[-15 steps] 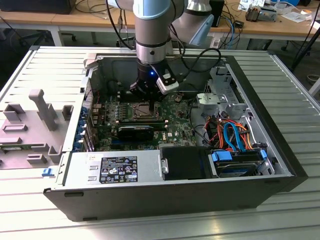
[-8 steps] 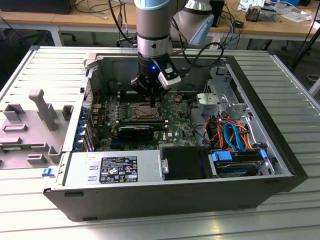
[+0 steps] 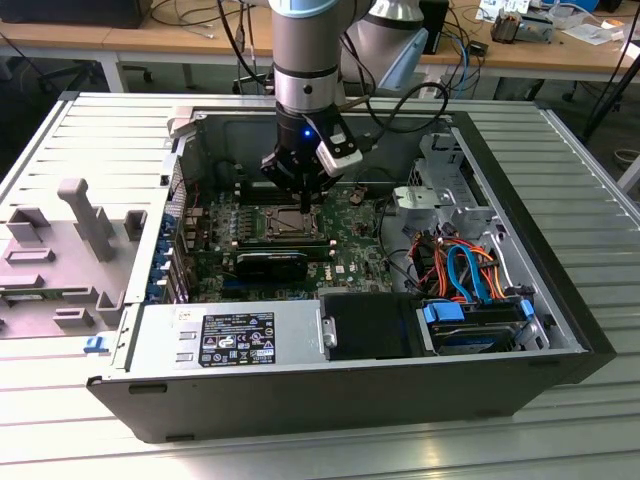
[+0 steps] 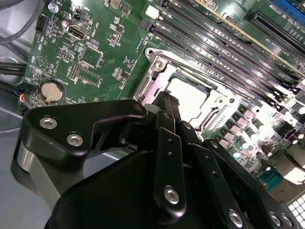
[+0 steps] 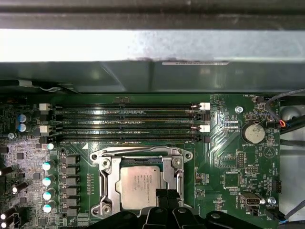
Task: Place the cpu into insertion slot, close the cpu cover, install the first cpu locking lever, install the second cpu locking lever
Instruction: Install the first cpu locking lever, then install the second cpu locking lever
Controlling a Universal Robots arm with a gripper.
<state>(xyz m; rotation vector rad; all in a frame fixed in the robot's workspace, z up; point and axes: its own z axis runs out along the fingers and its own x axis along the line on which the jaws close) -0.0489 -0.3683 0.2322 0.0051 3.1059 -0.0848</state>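
While the black gripper (image 3: 303,205) hangs low inside the open dark-grey computer case (image 3: 520,225), its fingertips (image 5: 164,196) stand together over one edge of the small square cpu with a dull silver-grey metal top (image 5: 141,186); they grip nothing. That chip lies flat in the square insertion slot with its silver metal rim (image 5: 102,183), in the middle of the green motherboard (image 5: 228,162). In both wrist views the thin silver metal cpu cover frame (image 4: 217,102) lies down around the chip, which shows through its cut-out. Four long black memory slots (image 5: 128,124) run beside the socket, toward the case wall. In the exterior view a silver power supply box (image 3: 230,335) sits along the case's near edge.
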